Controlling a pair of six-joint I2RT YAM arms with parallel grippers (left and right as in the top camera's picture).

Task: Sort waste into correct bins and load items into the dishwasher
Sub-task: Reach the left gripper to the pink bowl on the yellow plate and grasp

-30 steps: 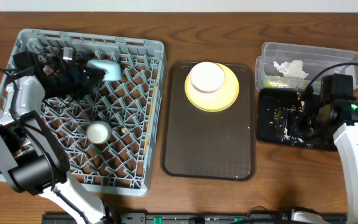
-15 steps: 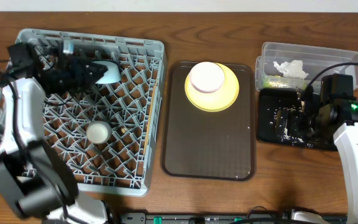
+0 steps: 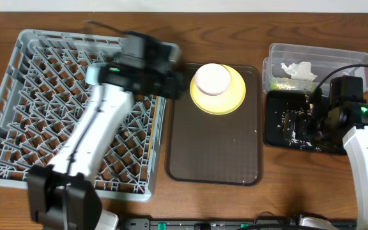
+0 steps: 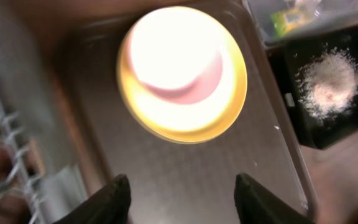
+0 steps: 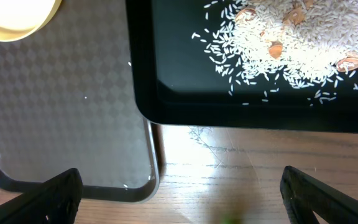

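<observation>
Now — left gripper near plate

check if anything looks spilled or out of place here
Nothing is badly spilled: the crumbs lie inside the black tray. The only oddity is a few pale specks loose on the brown tray, possibly stray crumbs.

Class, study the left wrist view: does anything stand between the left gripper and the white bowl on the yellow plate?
Nothing visible does. The left gripper, fingers open, faces only bare brown tray before the yellow plate, and the white bowl sits on top of that plate, uncovered.
</observation>
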